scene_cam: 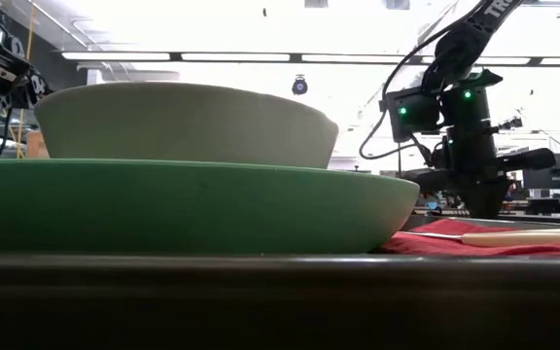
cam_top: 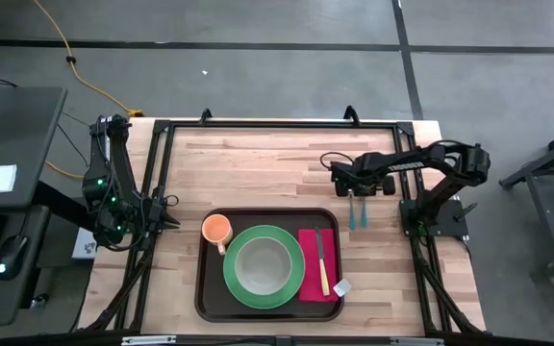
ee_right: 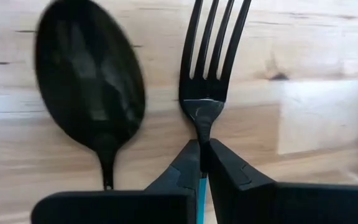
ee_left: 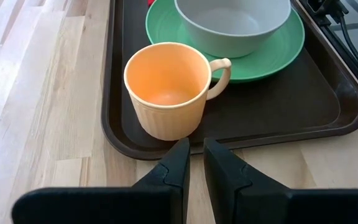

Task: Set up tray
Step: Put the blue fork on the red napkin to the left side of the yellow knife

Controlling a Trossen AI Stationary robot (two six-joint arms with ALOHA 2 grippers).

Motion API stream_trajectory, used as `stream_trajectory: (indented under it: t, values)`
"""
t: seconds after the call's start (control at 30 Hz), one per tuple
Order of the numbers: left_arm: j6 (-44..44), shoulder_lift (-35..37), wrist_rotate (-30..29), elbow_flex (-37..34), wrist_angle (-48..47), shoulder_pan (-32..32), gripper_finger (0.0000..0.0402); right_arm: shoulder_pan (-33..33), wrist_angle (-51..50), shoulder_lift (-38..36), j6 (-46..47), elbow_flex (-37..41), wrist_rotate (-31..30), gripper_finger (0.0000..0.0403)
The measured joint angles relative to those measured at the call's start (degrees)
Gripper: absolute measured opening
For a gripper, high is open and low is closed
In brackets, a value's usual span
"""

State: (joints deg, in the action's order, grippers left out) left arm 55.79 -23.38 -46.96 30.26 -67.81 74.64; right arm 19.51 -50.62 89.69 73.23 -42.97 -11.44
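Note:
The dark brown tray (cam_top: 267, 306) lies at the table's near middle. On it stand an orange cup (ee_left: 169, 87), a green plate (cam_top: 296, 279) with a pale bowl (cam_top: 263, 266), and a red napkin (cam_top: 310, 274) with a knife (cam_top: 322, 261). To the right of the tray's far corner a fork (ee_right: 213, 56) and a spoon (ee_right: 92, 87), dark with blue handles (cam_top: 357, 216), lie side by side on the wood. My right gripper (ee_right: 202, 146) is shut on the fork. My left gripper (ee_left: 194, 155) hovers by the tray's left rim near the cup, its fingers a narrow gap apart. My right gripper pinches the fork's neck (ee_right: 202, 124), just below the tines, between its two fingertips. The fingers come steeply from above and lie across the fork. The fork lies flat on the wood, with its blue handle (ee_right: 201, 190) running back between the fingers.
A black frame (cam_top: 162, 130) runs round the table's edges. The spoon lies a short way from the held fork. Bare wood (cam_top: 248, 163) stretches over the table's far half. A desk with a keyboard and a mouse (cam_top: 8, 255) stands to the left.

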Motion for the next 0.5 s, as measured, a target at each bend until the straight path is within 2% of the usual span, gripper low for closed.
stream_trajectory:
  t: [0.5]
  values:
    - [0.0,0.0,0.0,0.0,0.4,0.0,0.0079,-1.6,-2.5,-7.3,1.7,-0.2,1.6,0.0004]
